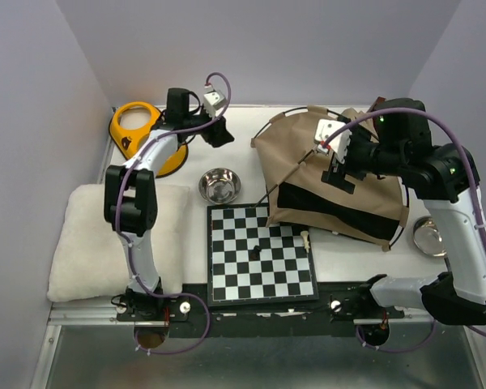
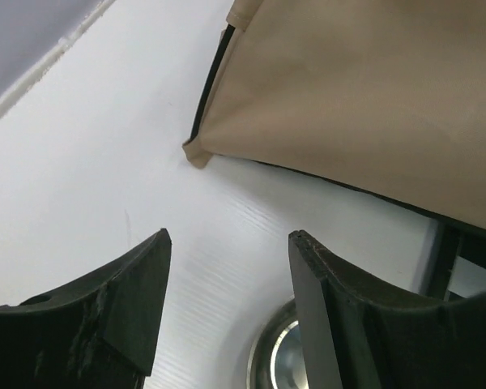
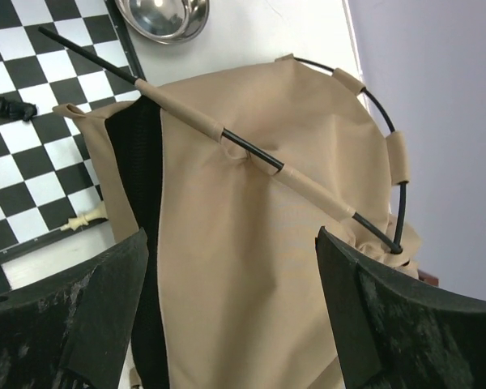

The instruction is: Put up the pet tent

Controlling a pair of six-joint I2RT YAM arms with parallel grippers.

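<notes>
Top external view has the pet tent (image 1: pixel 332 174) slumped at the back right of the table (image 1: pixel 241 166), its near corner lying over the far right corner of the chessboard (image 1: pixel 259 251). The right gripper (image 1: pixel 338 177) hangs just over the tan fabric, jaws spread wide with nothing between them. Its wrist camera looks down on a black pole (image 3: pixel 251 150) threaded through fabric sleeves. The left gripper (image 1: pixel 219 134) sits near the tent's left corner, jaws apart and empty, with the steel bowl (image 1: pixel 219 185) close by.
</notes>
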